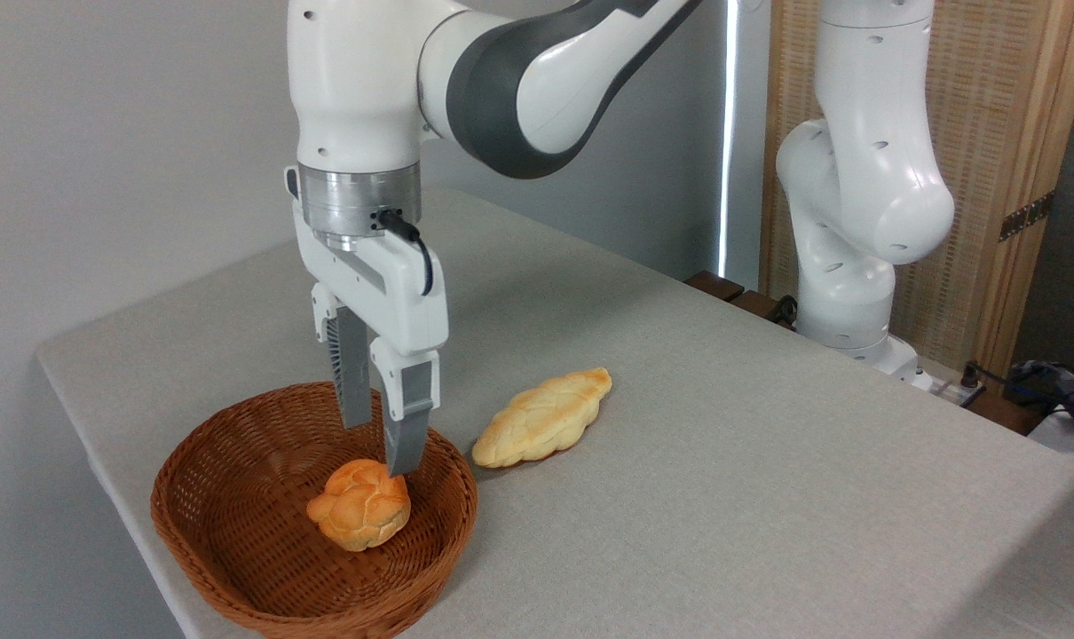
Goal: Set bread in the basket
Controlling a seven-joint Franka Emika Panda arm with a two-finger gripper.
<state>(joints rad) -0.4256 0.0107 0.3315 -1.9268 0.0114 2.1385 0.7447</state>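
The bread (359,504), a small round orange-golden bun with a knotted top, lies inside the basket (235,461), a shallow reddish-brown wicker oval at the table's front left. My gripper (379,448) hangs straight down over the basket, just above and behind the bun. Its two grey fingers (406,426) stand apart with nothing between them, so it is open. The nearer fingertip ends right at the bun's top edge; whether it touches is unclear.
A longer pale yellow braided loaf (541,419) lies on the grey tablecloth (723,461) just right of the basket. The arm's white base (856,266) stands at the table's back right. The table's front-left edge runs close under the basket.
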